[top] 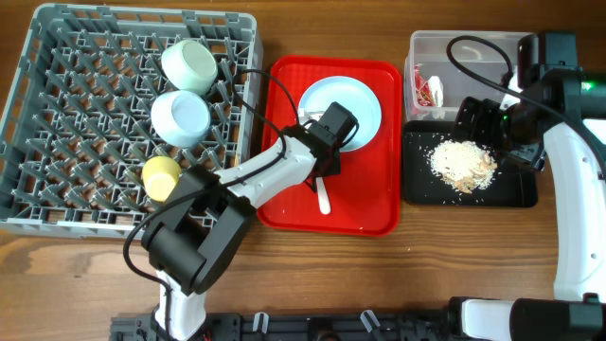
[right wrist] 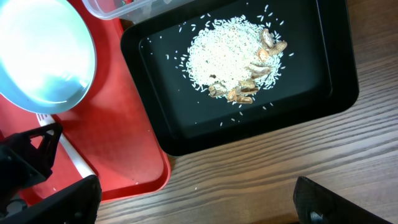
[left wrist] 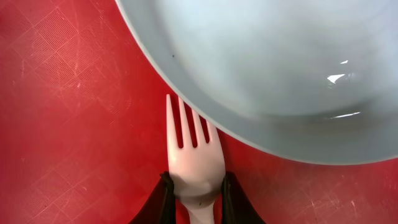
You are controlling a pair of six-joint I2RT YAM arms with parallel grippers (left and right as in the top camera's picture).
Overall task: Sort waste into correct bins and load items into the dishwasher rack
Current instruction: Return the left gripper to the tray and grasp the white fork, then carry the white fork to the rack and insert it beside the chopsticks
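The white fork (left wrist: 194, 163) lies on the red tray, its tines by the rim of the white plate (left wrist: 273, 68). My left gripper (left wrist: 196, 194) is shut on the fork's neck. From overhead, the left gripper (top: 327, 161) is at the plate's (top: 365, 99) lower edge, with the fork handle (top: 324, 199) sticking out below. Two mint bowls (top: 189, 64) (top: 180, 117) and the yellow cup (top: 161, 176) sit in the grey rack (top: 57, 114). My right gripper (right wrist: 199, 208) is open and empty, above the black tray (right wrist: 323, 74) holding the food scraps (right wrist: 233, 59). The wrapper (top: 431, 92) lies in the clear tub (top: 421, 43). The chopsticks are out of view.
The red tray (top: 369, 204) lies between the rack and the bins. The black tray (top: 417, 185) sits just right of it, with the clear tub behind. Bare wooden table (top: 426, 265) runs along the front. The right arm (top: 578, 189) stands at the right edge.
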